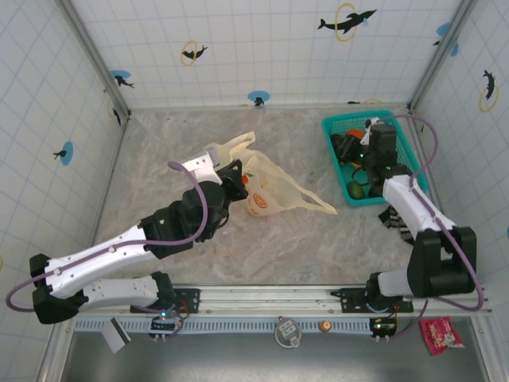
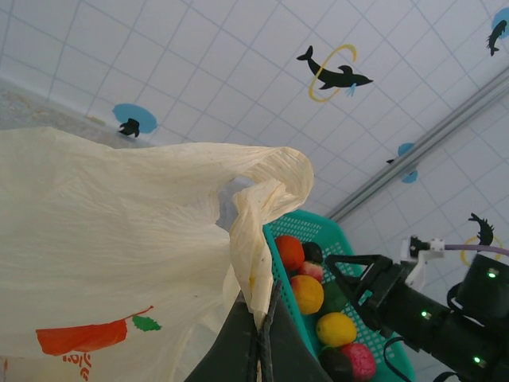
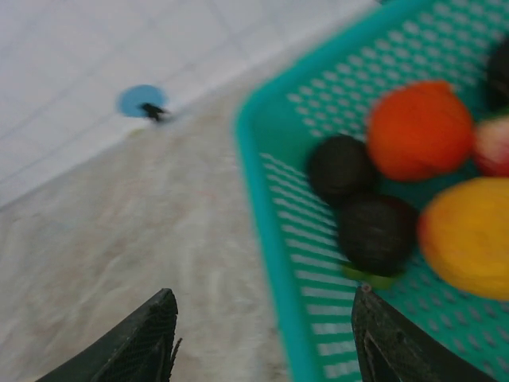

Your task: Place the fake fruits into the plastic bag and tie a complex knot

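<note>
Left claw [image 1: 232, 177] is fully closed, pinching a gathered edge of the plastic bag [image 1: 274, 189]. In the left wrist view, the crinkly cream film runs right down between the closed fingers [image 2: 274, 350], so that is a firm grip on the bag rim. The bag lies crumpled around the middle of the tabletop [image 1: 159, 159], slightly toward the far edge. It has red-orange print on its side, and one loop handle trails toward the right edge.

The fake fruits [image 2: 306, 294] all sit in a teal mesh basket [image 1: 413, 171] near the far right corner of the tabletop, well apart from the bag. The red-orange one [image 3: 417, 127], two dark ones [image 3: 342, 163], a yellow-orange one [image 3: 469, 235] and a pink one [image 2: 362, 360] are piled touching each other.

Right claw [image 3: 262, 342] has its fingers spread wide with nothing between them. It hangs over the basket's rim on the bag side, above the fruits. From the top view, the right arm reaches from the near edge out over the basket.
</note>
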Controlling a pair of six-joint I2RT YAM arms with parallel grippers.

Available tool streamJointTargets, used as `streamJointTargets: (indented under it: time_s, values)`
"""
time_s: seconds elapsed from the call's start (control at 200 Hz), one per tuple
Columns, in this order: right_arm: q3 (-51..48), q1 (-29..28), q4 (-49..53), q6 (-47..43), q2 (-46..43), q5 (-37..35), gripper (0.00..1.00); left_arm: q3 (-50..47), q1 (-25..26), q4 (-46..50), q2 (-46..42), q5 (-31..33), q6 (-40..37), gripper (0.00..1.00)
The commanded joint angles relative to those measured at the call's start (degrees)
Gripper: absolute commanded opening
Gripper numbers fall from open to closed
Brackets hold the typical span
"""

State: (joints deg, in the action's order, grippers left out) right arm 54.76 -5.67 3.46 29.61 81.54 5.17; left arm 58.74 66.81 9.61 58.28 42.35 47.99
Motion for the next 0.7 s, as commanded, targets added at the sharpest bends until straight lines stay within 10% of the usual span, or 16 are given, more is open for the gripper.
streamJointTargets:
  time_s: [0.0,0.696]
  values:
    - [3.5,3.3,7.2,4.3,4.1,-6.3,0.61,0.9,-0.2,-0.7,-0.9,-1.1,-1.2,0.00]
    - [17.4,7.6,11.8,-7.8,27.8,-3.3,0.88,0.1,-0.2,-1.7,-1.7,-1.4,-2.5,0.00]
